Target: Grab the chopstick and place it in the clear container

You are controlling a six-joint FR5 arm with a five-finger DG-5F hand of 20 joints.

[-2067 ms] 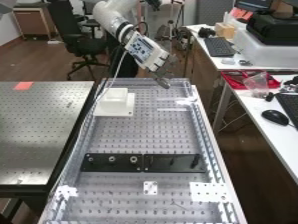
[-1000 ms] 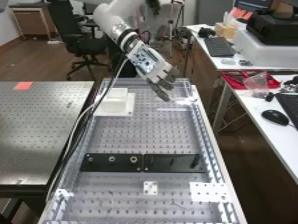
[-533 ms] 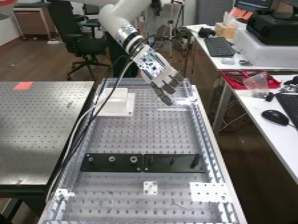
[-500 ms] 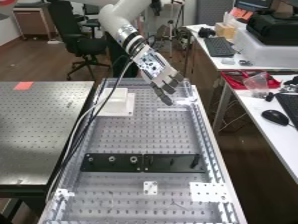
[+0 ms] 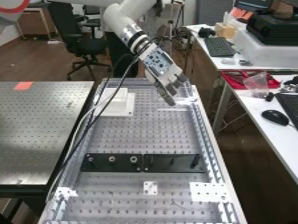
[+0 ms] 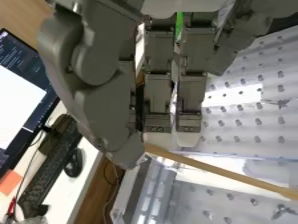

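Observation:
At the bench's far right end, the dark grey hand (image 5: 164, 86) hangs with its fingers slanting down. In the wrist view the hand (image 6: 100, 90) has its thumb and fingertips closed together on one end of the tan wooden chopstick (image 6: 229, 173). The rest of the chopstick sticks out from the fingertips at a slant, over the bench. A clear, shiny shape that looks like the container (image 5: 187, 99) lies close beside the fingertips at the bench's far right corner; its outline is hard to make out.
A white block (image 5: 116, 101) on a white plate stands left of the hand. Two black plates (image 5: 143, 163) cross the perforated bench (image 5: 146, 135). Cables hang along its left side. A mouse (image 5: 275, 117) and red tray (image 5: 233, 81) are on the right desk.
From above the bench's far edge, the hand has come lower and nearer over the bench. Lately it has shifted slightly right, and the cables have swung with the arm.

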